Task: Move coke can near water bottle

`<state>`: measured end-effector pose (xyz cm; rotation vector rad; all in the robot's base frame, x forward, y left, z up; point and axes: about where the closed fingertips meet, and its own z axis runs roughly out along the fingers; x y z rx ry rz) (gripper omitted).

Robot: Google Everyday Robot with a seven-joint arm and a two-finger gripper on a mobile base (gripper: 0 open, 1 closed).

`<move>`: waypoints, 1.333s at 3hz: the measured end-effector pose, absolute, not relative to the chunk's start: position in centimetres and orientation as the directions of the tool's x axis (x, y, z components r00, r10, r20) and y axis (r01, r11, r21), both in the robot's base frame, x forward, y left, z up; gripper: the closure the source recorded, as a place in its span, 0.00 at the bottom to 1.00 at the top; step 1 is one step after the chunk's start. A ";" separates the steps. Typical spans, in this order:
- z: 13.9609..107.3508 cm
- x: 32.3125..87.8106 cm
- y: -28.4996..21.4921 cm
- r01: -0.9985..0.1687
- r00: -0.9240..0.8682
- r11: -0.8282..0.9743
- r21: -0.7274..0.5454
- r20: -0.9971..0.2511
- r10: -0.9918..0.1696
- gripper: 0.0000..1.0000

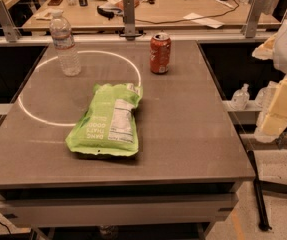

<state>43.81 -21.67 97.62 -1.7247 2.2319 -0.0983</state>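
Step in hand: approach, before any grasp. My claw (282,103) hung at the right edge of the frame, off the bench (198,139) and well apart from everything on it. It was spread fully open.

The coke can (160,53) stood upright at the upper centre of the frame, near the bench's far edge. The water bottle (65,44) stood upright at the upper left, well apart from the can. A green snack bag (108,121) lay flat at the centre, below both in the frame.

Judgement: no part of the task was yet done. The next move called for reaching left from the frame's right edge to the can and taking it by its body. I would then carry it left along the far edge, clear of the bag, and set it upright just beside the bottle without tipping either.
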 end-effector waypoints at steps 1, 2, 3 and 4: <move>97.6 43.8 -21.7 -0.931 -0.221 0.270 -0.246 -0.207 -0.953 0.00; 97.7 43.9 -21.8 -0.925 -0.238 0.308 -0.221 -0.294 -0.926 0.00; 96.6 44.9 -23.8 -0.903 -0.285 0.399 -0.159 -0.473 -0.834 0.00; 94.6 45.7 -24.8 -0.880 -0.306 0.467 -0.085 -0.650 -0.696 0.00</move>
